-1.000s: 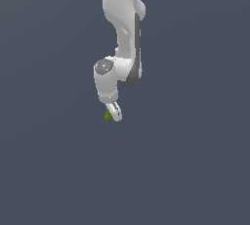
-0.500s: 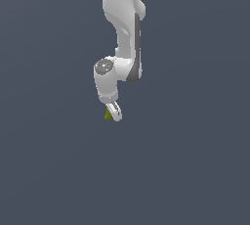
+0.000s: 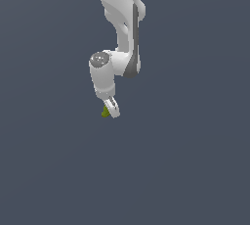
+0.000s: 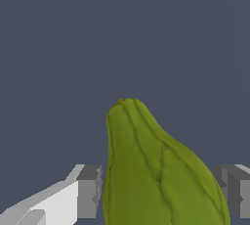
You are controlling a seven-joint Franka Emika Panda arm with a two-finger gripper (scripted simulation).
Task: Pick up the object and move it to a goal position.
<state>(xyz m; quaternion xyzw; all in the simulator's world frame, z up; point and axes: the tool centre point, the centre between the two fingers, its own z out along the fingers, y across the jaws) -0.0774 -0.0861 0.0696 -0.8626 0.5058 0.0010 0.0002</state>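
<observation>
The object [image 4: 156,180] is an olive-green, ridged, pear-shaped chunk that fills the lower middle of the wrist view. It sits between the two grey finger pads [image 4: 90,190], which press against its sides. My gripper [image 4: 158,190] is shut on it. In the exterior view the white arm hangs down from the top, and its gripper [image 3: 112,113] points downward near the middle of the picture. There the object [image 3: 104,113] shows only as a small green sliver at the fingertips, on the exterior view's left side of the fingers; the rest is hidden behind them.
A plain dark grey-blue background [image 3: 195,170] surrounds the arm on all sides. No other object, container or edge shows in either view.
</observation>
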